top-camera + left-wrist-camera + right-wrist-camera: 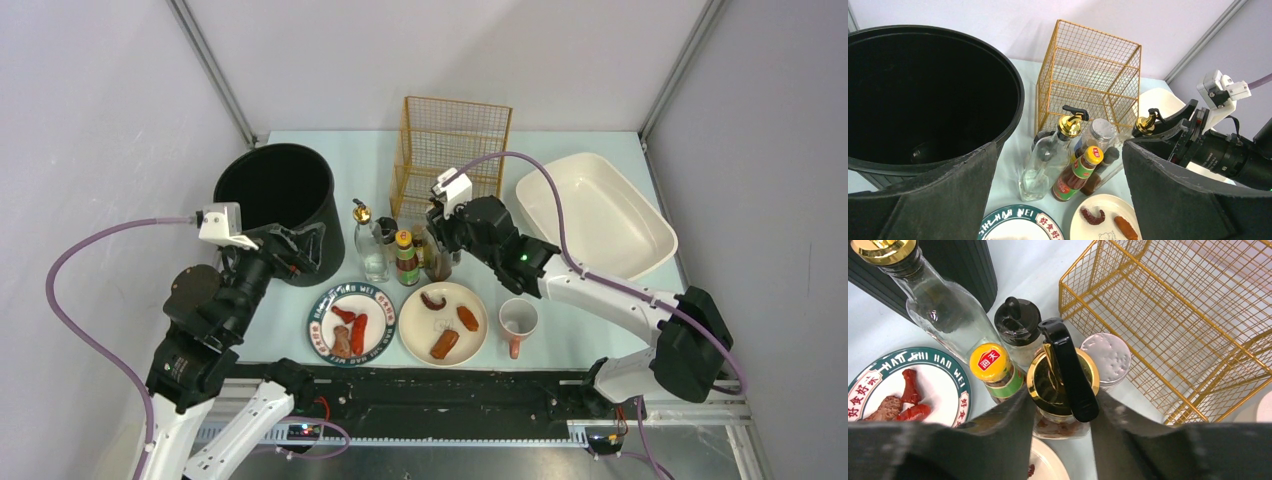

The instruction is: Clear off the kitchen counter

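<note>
Risk of toppling the sauce bottle (990, 362) just left on lifting, right pincer (1060, 407) seemingly clamped on the spout bottle (1063, 377), left pincer (1058, 147) apart.

Both arms are showing chunky black joints and white lower links. The left arm (195, 292), lower left, is trailing a mauve cable (160, 221) from its white camera block (220, 222). The right arm (610, 295) is wearing a matching cable (510, 154) arching overhead, a green light (521, 258) glowing on black casing. Matte black jaws are filling both wrist views.
</note>
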Robot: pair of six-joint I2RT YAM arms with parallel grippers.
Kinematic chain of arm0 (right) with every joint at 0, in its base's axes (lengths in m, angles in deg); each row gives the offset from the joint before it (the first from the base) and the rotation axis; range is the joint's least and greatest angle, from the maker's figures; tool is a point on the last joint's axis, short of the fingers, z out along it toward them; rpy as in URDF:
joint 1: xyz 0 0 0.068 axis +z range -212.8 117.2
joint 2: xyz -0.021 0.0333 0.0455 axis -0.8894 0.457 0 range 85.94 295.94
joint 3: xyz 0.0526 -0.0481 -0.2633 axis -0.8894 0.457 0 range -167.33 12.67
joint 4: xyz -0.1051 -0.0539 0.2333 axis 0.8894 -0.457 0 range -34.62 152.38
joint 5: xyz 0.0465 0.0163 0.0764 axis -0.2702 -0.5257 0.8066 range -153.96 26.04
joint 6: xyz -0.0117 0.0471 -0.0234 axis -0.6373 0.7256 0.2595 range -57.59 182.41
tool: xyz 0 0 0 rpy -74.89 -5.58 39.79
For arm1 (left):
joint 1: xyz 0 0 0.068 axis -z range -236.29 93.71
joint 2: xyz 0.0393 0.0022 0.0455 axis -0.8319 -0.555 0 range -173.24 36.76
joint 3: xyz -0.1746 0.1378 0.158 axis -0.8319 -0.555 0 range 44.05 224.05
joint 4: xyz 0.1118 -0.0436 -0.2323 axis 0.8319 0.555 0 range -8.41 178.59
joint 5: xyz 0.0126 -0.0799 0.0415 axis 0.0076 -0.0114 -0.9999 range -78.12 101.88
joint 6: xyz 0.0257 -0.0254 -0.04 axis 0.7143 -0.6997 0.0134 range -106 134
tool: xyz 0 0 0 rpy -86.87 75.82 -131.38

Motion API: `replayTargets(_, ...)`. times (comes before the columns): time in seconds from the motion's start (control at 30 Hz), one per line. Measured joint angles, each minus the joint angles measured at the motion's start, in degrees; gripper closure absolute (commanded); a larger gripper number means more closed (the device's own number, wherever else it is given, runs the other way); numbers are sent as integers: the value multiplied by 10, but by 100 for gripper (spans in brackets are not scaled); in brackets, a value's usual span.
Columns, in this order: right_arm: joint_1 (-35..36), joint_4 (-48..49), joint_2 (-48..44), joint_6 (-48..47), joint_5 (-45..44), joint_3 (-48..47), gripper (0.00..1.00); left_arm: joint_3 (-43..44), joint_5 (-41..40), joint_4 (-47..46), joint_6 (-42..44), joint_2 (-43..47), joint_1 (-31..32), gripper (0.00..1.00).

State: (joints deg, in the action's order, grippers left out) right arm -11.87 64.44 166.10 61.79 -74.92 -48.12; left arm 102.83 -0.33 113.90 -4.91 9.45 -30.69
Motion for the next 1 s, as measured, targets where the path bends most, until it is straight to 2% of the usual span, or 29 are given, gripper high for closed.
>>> replayTargets(0.2, 0, 3, 0, 1, -3, 0, 81, -4, -1, 0, 0, 0, 0, 2)
replayTargets(0.3, 0, 3, 0, -2, -3, 0, 87, -7, -1, 1, 0, 0, 0, 2)
replayTargets(0.4, 0, 4, 0, -5, -3, 0, 100, -7, -1, 1, 0, 0, 0, 2)
replayTargets(0.67, 0, -3, -23, -15, -4, 12, 100, -7, -2, 2, 0, 0, 0, 2)
replayTargets(1.0, 1, -24, -122, -15, -10, 13, 100, -7, -3, 3, -1, 0, 0, 2)
